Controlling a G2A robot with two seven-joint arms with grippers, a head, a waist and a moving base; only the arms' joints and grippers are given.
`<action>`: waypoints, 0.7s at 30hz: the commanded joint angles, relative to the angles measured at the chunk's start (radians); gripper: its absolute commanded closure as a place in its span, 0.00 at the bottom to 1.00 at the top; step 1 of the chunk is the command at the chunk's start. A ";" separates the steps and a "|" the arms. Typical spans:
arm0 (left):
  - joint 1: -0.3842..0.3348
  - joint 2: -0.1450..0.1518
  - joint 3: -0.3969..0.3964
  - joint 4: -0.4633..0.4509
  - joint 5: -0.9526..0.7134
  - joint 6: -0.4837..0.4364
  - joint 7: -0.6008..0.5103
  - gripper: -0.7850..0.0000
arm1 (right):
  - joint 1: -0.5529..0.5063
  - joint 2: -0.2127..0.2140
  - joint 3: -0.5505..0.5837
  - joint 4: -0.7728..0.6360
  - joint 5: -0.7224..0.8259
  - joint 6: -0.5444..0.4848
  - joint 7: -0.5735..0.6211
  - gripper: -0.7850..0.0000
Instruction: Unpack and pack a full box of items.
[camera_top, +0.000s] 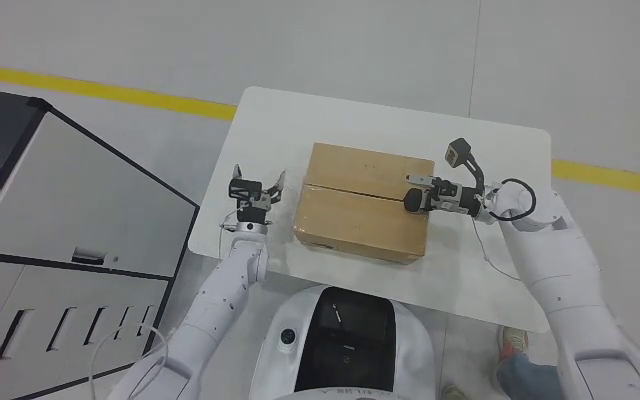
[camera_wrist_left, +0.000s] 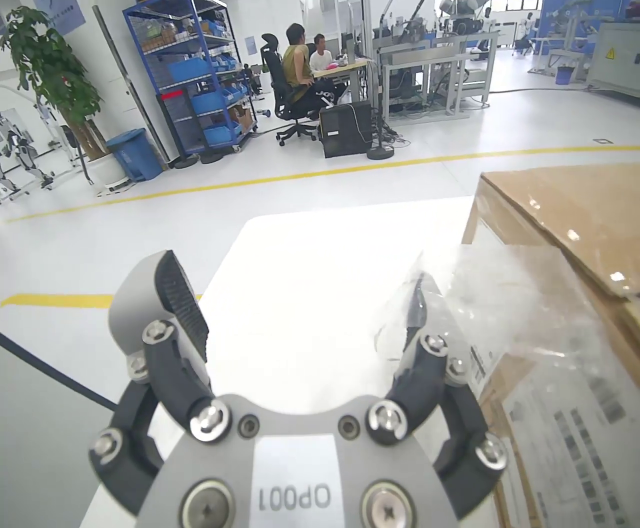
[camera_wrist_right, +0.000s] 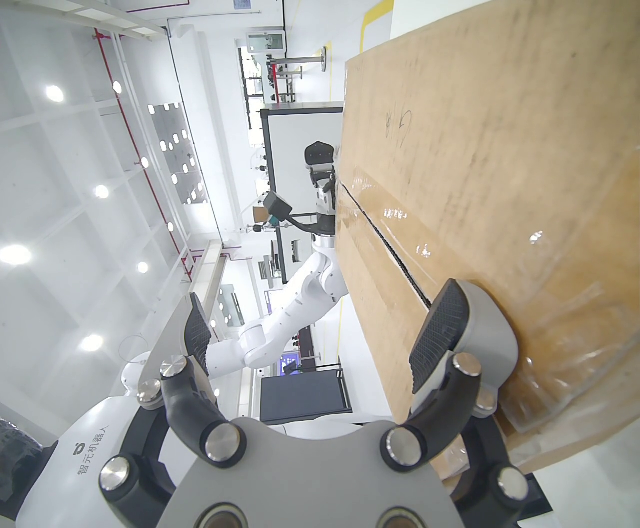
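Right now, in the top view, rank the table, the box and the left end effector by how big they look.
1. table, clearly largest
2. box
3. left end effector, clearly smallest

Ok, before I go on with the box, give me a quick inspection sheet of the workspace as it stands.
Surface: white table, rounded corners.
Job's things: cardboard box at the table's middle, top flaps shut along the seam; loose clear film at its side.
Clutter: nothing seen.
Grippers: left gripper open, beside the box; right gripper open at the box's other end, one finger over the top by the seam's end.
Cables: thin cable looping at the right wrist.
Surroundings: yellow floor line; grey cabinet beside the table.
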 joint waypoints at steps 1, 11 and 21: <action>0.001 -0.002 -0.004 -0.009 -0.007 0.002 0.007 0.00 | 0.000 0.000 0.000 0.000 0.000 0.000 0.000 0.00; 0.070 -0.010 -0.006 -0.181 -0.012 0.009 0.023 0.00 | 0.000 0.000 0.000 0.000 0.000 0.000 0.000 0.00; 0.129 -0.004 -0.012 -0.354 0.080 0.014 -0.100 0.00 | 0.000 0.000 0.000 0.000 0.000 0.000 0.000 0.00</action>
